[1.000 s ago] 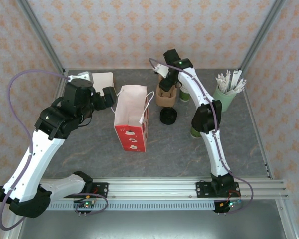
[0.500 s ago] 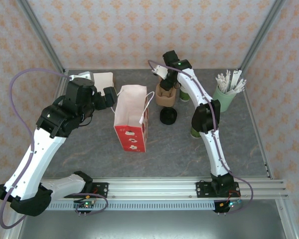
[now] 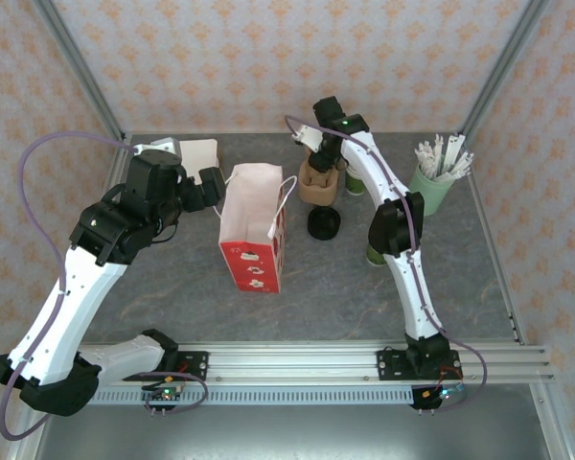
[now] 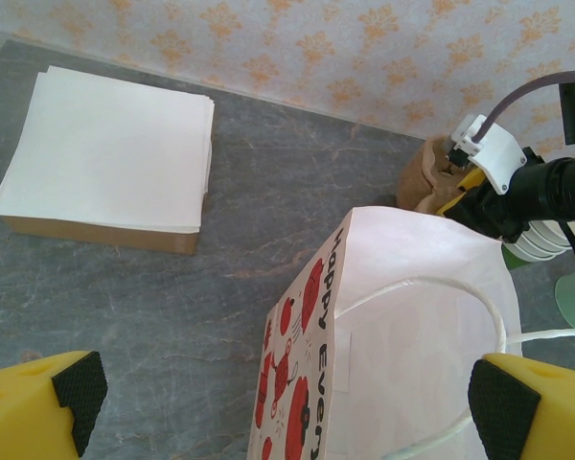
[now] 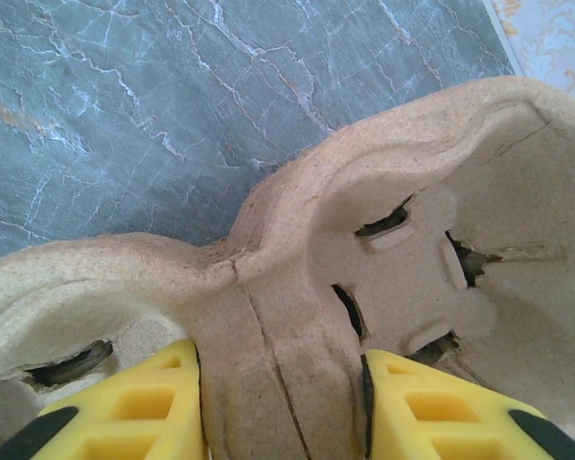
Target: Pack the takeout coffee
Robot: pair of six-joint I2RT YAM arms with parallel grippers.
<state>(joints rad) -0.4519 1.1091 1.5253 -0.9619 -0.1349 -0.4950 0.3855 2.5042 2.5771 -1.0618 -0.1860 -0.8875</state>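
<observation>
A dark green cup (image 3: 376,255), apparently the takeout coffee, peeks out from under my right arm's elbow; its top is hidden. At the back of the table stands a brown pulp cup carrier (image 3: 318,187) (image 5: 412,240). My right gripper (image 3: 319,159) (image 5: 283,402) is shut on its middle ridge, a yellow finger pressed to each side. A white paper bag with red print (image 3: 254,225) (image 4: 412,316) stands upright mid-table. My left gripper (image 3: 211,187) (image 4: 292,407) is open, its fingers wide on either side of the bag's top edge.
A stack of white napkins (image 3: 196,151) (image 4: 110,153) lies at the back left. A round black lid-like thing (image 3: 323,223) sits in front of the carrier. Stacked green cups (image 3: 355,182) and a pale green holder of white sticks (image 3: 436,177) stand at the back right.
My right gripper's jaws have closed onto the carrier's middle ridge after a small shift over it. The left arm and the bag have not moved.
</observation>
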